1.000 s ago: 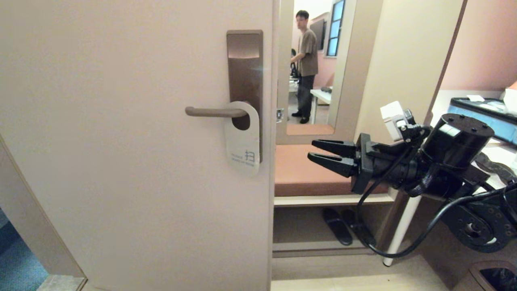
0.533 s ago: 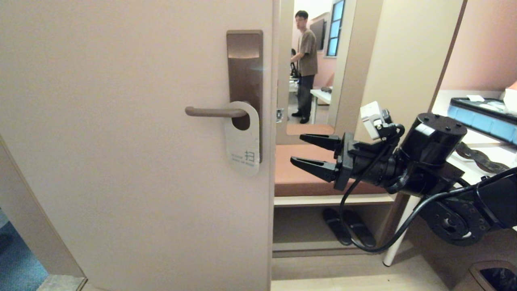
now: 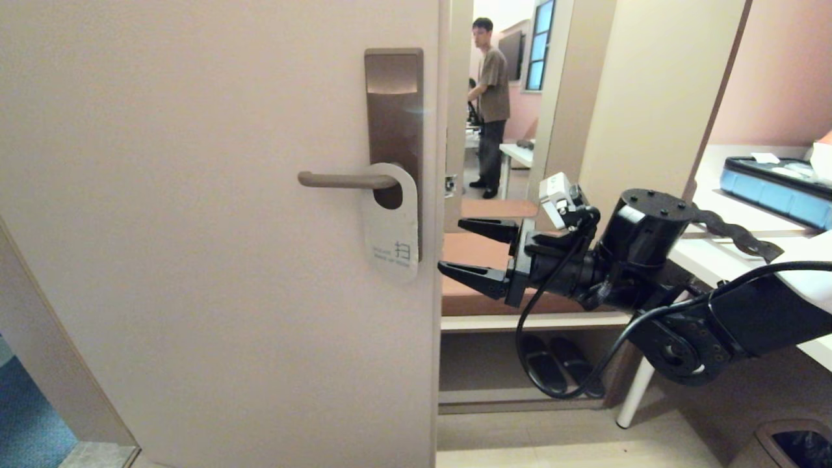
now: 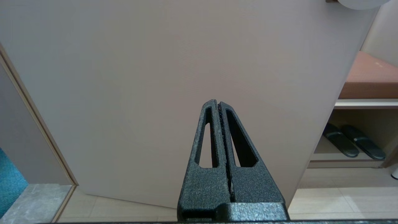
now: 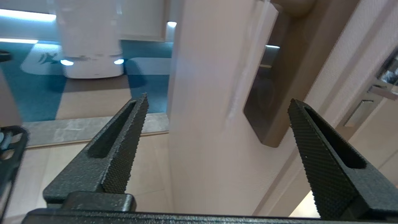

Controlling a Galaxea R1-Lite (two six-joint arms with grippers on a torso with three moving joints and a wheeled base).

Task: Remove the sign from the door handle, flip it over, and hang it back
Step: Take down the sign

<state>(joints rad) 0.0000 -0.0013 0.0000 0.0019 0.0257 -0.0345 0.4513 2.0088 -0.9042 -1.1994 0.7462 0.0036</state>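
One sign (image 3: 392,227), white face outward, is hanging by its oval hole on the one door handle (image 3: 341,180), against the brown lock plate (image 3: 394,104). The right gripper (image 3: 465,250) is hovering just right of the door's edge, level with the sign's lower half, fingers spread wide and holding nothing. The left gripper (image 4: 218,105) is pointing at the lower door (image 3: 214,260), fingers pressed together, empty. One person (image 3: 491,107) is standing far behind; two slippers (image 3: 552,364) are lying under a bench.

door handle (image 3: 344,180), sign (image 3: 392,224) hanging on it
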